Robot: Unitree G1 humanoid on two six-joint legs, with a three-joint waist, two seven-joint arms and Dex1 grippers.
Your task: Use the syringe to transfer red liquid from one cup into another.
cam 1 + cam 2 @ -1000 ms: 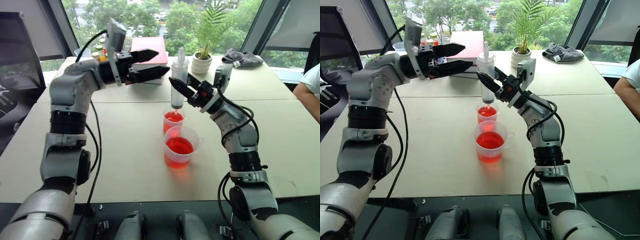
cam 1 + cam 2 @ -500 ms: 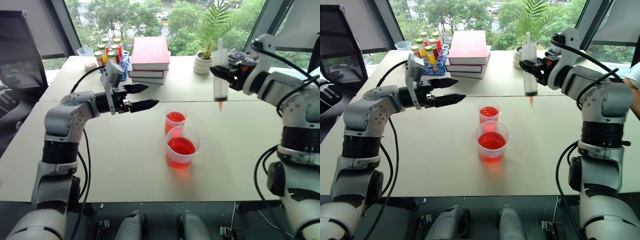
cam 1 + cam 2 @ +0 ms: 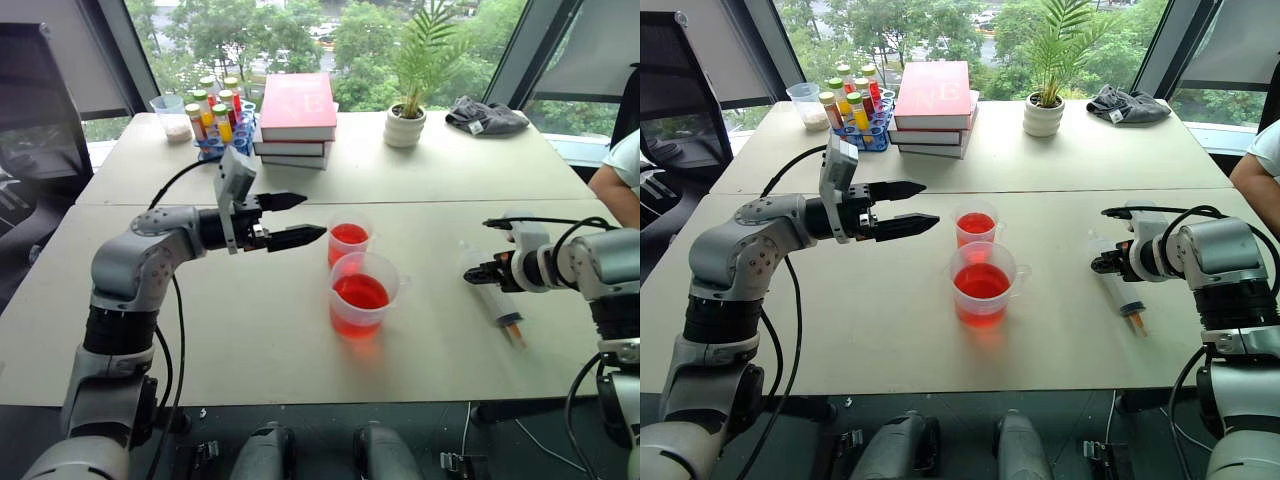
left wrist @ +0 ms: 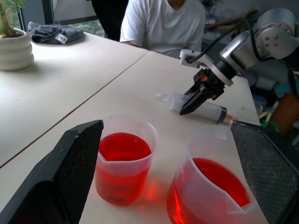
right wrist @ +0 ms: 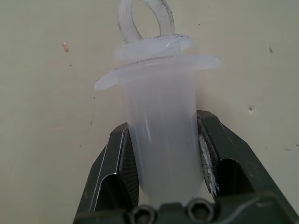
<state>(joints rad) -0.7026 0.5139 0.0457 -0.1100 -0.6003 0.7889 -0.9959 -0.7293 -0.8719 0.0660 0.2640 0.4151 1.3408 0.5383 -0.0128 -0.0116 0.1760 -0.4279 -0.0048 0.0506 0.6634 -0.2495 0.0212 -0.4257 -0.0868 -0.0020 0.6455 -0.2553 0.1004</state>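
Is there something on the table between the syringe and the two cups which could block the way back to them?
Nothing visible does. The right end effector grips the syringe, which lies on the table to the right of the big cup and small cup. Only bare tabletop lies between them.

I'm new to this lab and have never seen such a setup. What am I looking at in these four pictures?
A two-armed robot at a table. Two pictures come from its head, one from each wrist. The left tool hangs open beside two cups of red liquid: a wide cup and a small cup. The right tool is shut on a syringe lying on the table; its wrist picture shows that grip close up. Behind stand books, a plant and a rack of tubes.
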